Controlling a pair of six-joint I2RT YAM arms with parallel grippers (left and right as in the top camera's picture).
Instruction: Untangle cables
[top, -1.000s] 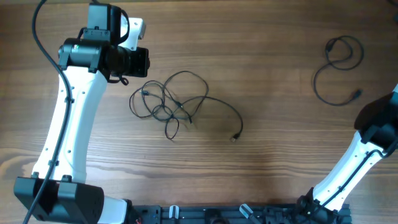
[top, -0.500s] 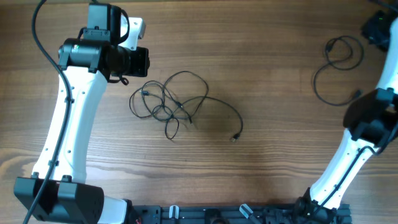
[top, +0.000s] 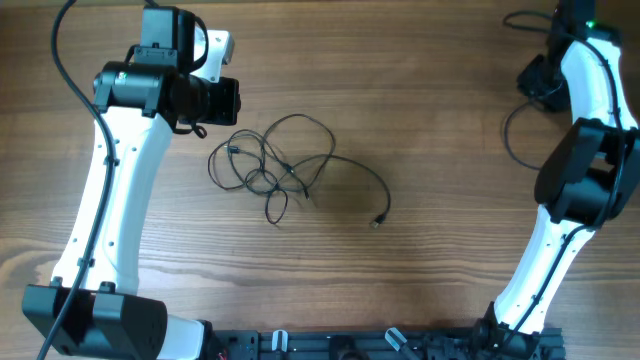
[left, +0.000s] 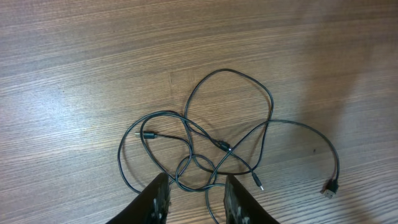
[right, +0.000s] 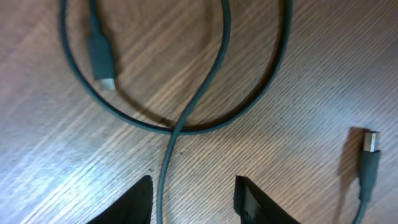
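The tangle of cables (top: 285, 170) lies on the wooden table (top: 440, 230) left of centre, just beside the left arm's wrist. From overhead its long axis runs roughly left to right: a knot of overlapping loops at the left, then one long tail arcing away to the right and curling down to a USB plug (top: 378, 222) that points toward my near edge. In the left wrist view a smaller plug (left: 147, 134) sits inside the left loop, lying level and pointing left.

The left gripper (left: 194, 193) has its fingers apart over the knot's lower loops, gripping nothing that I can see.

Far right, a separate loose cable (top: 506, 138) lies well apart from the tangle, mostly hidden under the right arm. The right wrist camera shows it as a rounded loop crossed by a strand that runs down between the fingers. One connector (right: 99, 59) at upper left points its metal tip downward, and another (right: 369, 155) at the right edge points up. The right gripper (right: 193, 202) is spread, with that strand in the gap nearer the left finger; I cannot tell whether they touch.
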